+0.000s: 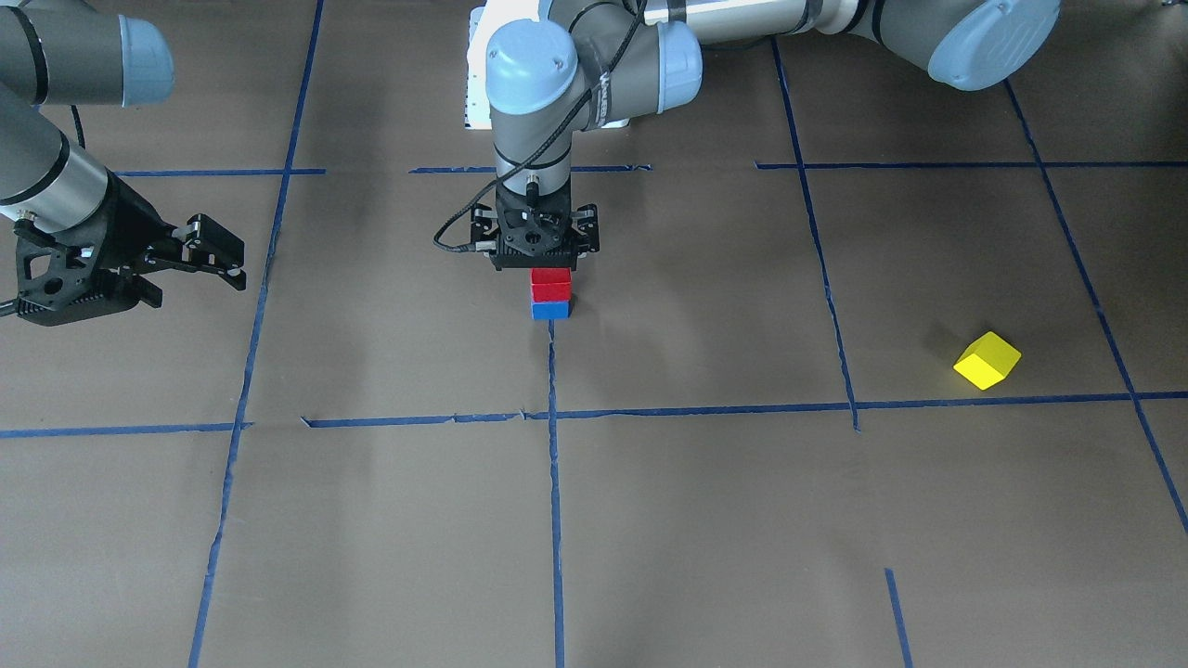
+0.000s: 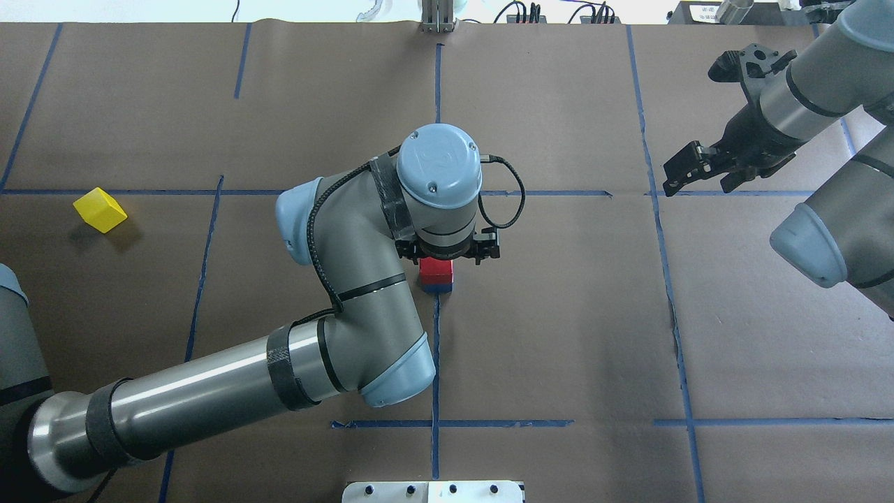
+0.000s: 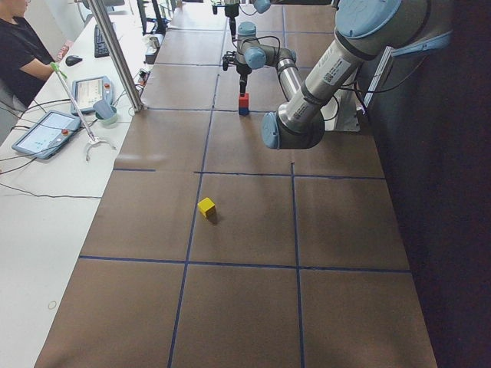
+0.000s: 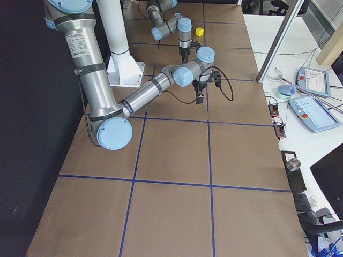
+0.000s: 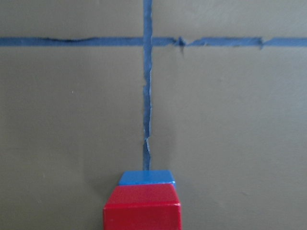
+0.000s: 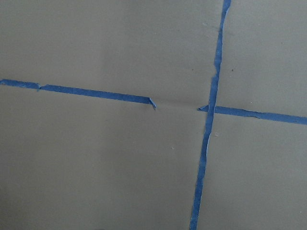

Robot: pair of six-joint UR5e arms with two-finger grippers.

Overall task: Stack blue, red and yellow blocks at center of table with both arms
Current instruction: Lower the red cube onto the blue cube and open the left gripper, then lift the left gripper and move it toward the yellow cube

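A red block (image 1: 550, 283) sits squarely on a blue block (image 1: 550, 311) at the table's centre, on a blue tape line. My left gripper (image 1: 536, 264) points straight down right over the red block. It does not grip the block. The left wrist view shows the red block (image 5: 142, 211) with the blue block (image 5: 146, 178) under it. A yellow block (image 1: 987, 361) lies alone, tilted, far out on my left side; it also shows in the overhead view (image 2: 100, 209). My right gripper (image 1: 200, 264) is open and empty, above the table on my right.
The brown table (image 1: 705, 520) carries a grid of blue tape lines. A white base plate (image 2: 433, 492) is at my near edge. Operator tablets (image 3: 46, 132) and cables lie on the white side desk beyond the far edge.
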